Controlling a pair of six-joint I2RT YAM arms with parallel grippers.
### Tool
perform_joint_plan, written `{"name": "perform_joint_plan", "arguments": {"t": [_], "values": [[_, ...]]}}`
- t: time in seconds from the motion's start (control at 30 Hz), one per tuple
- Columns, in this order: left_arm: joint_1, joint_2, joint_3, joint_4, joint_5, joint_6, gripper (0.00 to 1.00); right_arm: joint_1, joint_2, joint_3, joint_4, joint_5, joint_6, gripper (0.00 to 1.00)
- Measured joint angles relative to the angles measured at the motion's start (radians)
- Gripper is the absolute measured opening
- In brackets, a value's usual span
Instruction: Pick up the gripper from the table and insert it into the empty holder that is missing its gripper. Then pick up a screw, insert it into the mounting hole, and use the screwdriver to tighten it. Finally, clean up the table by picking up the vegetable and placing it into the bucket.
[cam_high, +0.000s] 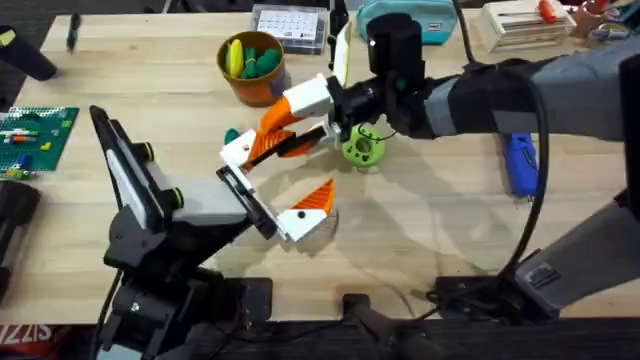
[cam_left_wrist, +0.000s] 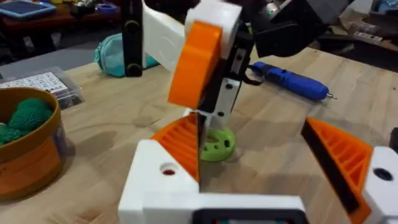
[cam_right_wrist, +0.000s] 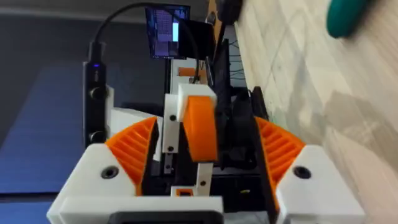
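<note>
- Green studded building board (cam_high: 35, 135) lies at the table's (cam_high: 430, 230) far left edge, well clear of the work.
- The left gripper (cam_left_wrist: 249, 134) stands wide open. Its holder (cam_high: 245, 195) carries a fitted finger (cam_high: 308, 207) with a black dot at one end.
- The gripper (cam_high: 262, 142) has its white base at the holder's other end. Whether it is fully seated, I cannot tell.
- A small teal vegetable (cam_high: 232, 135) lies just beside that base.
- The bucket (cam_high: 255, 90) stands behind, with yellow and green pieces inside.
- The right gripper (cam_right_wrist: 205, 121) reaches across with an orange-padded white finger between its two fingers. The right wrist view shows gaps on both sides of it plainly.
- The left wrist view shows an open screw hole (cam_left_wrist: 168, 169) in the white base.
- A green holed disc (cam_high: 362, 148) lies under the right wrist.
- The screwdriver (cam_high: 520, 165) lies far right, apart from everything.
</note>
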Motion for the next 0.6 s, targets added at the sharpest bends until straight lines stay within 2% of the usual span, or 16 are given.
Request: {"name": "perform_joint_plan", "arguments": {"t": [0.23, 0.43, 0.6], "values": [[0.0, 0.0, 0.0, 0.0, 0.0, 0.0, 0.986, -0.004, 0.001, 0.0, -0.032, -0.002, -0.035, 0.736], [0.0, 0.0, 0.0, 0.0, 0.0, 0.0, 0.986, -0.004, 0.001, 0.0, -0.033, 0.001, -0.042, 0.559], [0.0, 0.0, 0.0, 0.0, 0.0, 0.0, 0.986, -0.004, 0.001, 0.0, -0.033, 0.001, -0.044, 0.342]]}}
